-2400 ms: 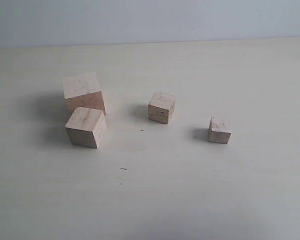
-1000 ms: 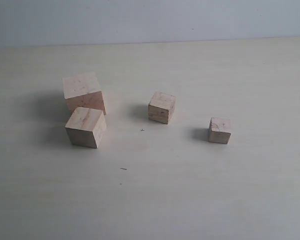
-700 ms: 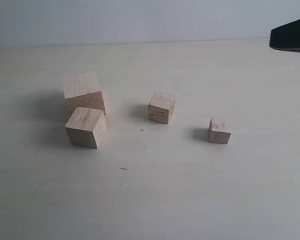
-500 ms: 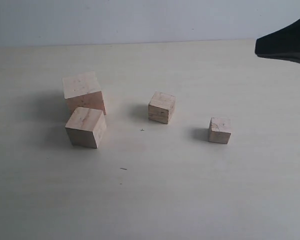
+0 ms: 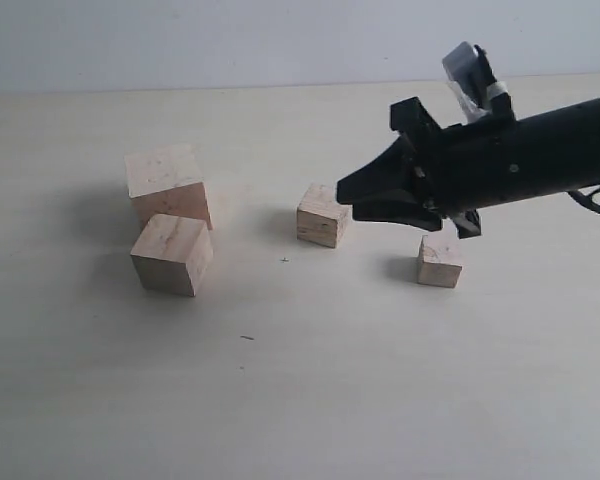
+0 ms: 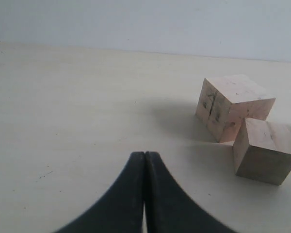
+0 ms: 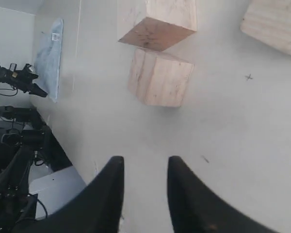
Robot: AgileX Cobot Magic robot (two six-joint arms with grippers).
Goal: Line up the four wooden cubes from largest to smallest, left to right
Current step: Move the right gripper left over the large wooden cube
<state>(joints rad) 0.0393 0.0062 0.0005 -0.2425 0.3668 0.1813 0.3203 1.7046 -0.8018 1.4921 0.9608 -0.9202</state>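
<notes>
Right claw (image 5: 346,198), parted, hangs seemingly beside third-largest cube (image 5: 323,214).

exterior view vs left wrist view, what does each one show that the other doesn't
Only the exterior view shows the third cube, the smallest cube and the right gripper reaching in near them. Only the left wrist view shows the left gripper, shut, and dark marks on one face of the largest cube. Both show the largest cube and the second-largest cube close together.
</notes>
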